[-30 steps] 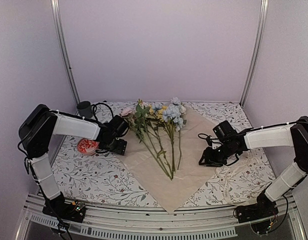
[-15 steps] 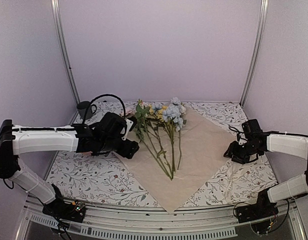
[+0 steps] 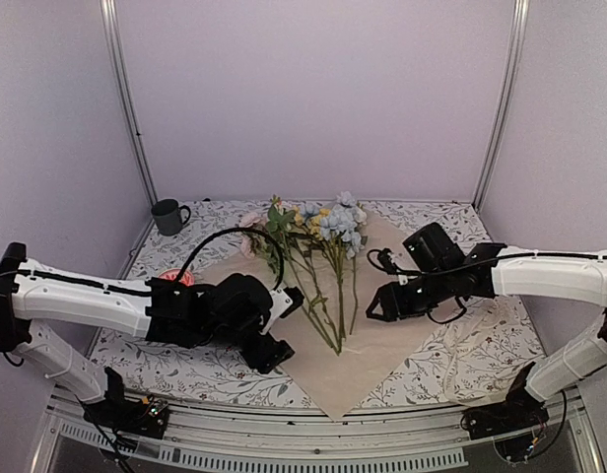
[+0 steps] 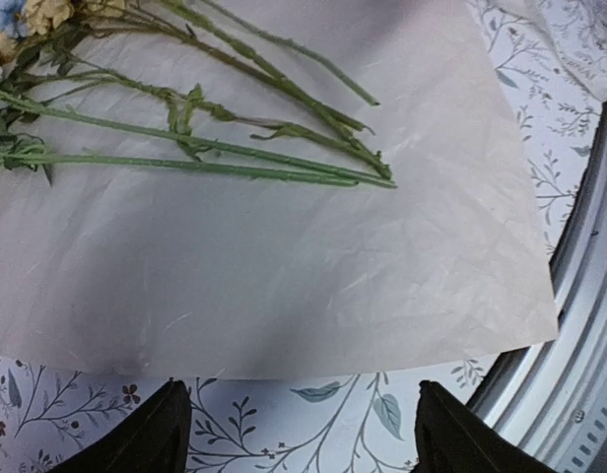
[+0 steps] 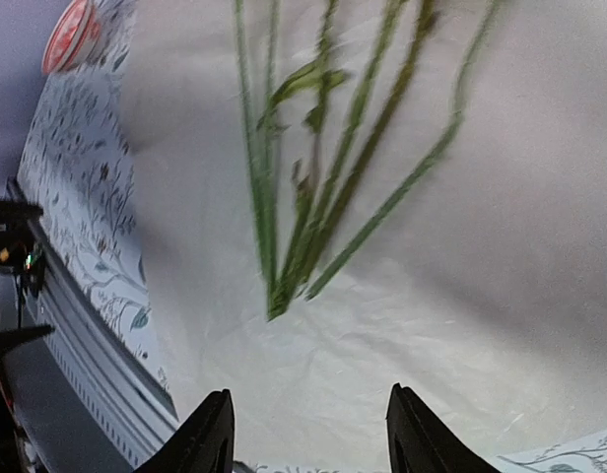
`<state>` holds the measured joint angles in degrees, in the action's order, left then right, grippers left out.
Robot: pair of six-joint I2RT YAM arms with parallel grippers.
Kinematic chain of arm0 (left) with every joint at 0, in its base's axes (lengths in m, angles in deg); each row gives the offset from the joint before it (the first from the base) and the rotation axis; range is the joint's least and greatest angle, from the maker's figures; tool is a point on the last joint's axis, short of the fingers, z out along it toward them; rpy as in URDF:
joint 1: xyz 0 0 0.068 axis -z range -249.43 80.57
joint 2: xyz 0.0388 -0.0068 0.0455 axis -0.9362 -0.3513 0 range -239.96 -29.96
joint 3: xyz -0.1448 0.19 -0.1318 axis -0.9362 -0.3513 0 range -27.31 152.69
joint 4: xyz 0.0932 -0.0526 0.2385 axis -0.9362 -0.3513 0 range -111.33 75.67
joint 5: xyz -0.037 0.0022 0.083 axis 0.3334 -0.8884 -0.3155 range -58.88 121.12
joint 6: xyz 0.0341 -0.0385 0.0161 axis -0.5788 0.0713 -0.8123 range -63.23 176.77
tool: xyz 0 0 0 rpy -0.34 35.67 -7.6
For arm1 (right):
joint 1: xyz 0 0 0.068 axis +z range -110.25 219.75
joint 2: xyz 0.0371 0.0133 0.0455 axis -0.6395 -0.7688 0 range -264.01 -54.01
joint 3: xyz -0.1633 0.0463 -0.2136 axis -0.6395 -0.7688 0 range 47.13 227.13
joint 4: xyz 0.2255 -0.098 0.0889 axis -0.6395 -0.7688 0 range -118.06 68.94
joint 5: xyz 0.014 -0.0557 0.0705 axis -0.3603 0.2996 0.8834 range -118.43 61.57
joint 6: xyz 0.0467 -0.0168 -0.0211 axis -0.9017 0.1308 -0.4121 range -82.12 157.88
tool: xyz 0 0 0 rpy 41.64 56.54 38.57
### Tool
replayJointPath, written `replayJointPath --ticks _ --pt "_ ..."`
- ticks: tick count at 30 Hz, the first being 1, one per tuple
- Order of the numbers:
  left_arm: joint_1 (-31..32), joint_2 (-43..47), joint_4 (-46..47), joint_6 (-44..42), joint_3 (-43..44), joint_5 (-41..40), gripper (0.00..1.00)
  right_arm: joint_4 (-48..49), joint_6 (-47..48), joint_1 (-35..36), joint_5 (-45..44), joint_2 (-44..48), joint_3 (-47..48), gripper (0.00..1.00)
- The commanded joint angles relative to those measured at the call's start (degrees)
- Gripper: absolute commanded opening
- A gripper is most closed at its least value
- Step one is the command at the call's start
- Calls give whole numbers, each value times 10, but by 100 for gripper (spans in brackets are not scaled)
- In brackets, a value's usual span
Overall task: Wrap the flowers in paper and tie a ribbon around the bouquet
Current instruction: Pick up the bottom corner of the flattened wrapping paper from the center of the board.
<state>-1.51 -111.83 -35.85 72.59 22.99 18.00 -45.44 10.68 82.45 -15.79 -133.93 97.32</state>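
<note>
flowers [image 3: 323, 236] | flat on paper [image 3: 333, 379] | blooms far, stems near

Pale peach paper [image 3: 382, 251]. The flowers [image 3: 328, 227] have green stems and pink, yellow, pale blue and white blooms. The bench cloth [image 3: 166, 370] is white with grey-green leaf sprigs. Far left, a dark grey mug [image 3: 168, 215]; nearer, a red-and-white dish [image 3: 173, 280].

Green stems of the flowers [image 5: 318, 187] lying flat on the paper [image 5: 501, 246], slightly blurred, cut ends converging near centre, right gripper [image 5: 311, 439] fingers apart at bottom edge, bare paper between them, patterned tablecloth [image 5: 87, 197] and red-and-white dish [image 5: 69, 34] at left
</note>
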Motion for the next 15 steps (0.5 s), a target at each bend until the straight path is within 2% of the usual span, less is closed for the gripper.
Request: replayJointPath --ticks 1,5,8,15 --pt "18 46 27 33 -35 -16 81 -35 2 159 -39 -2 24 56" --pt "14 58 1 124 -46 -82 87 -76 -38 286 -139 -58 57 65" --pt "13 41 -53 186 -28 -126 91 -108 -57 357 -216 -134 114 66" --pt "11 2 -105 252 -6 -137 94 -210 -50 432 -287 -296 254 66"
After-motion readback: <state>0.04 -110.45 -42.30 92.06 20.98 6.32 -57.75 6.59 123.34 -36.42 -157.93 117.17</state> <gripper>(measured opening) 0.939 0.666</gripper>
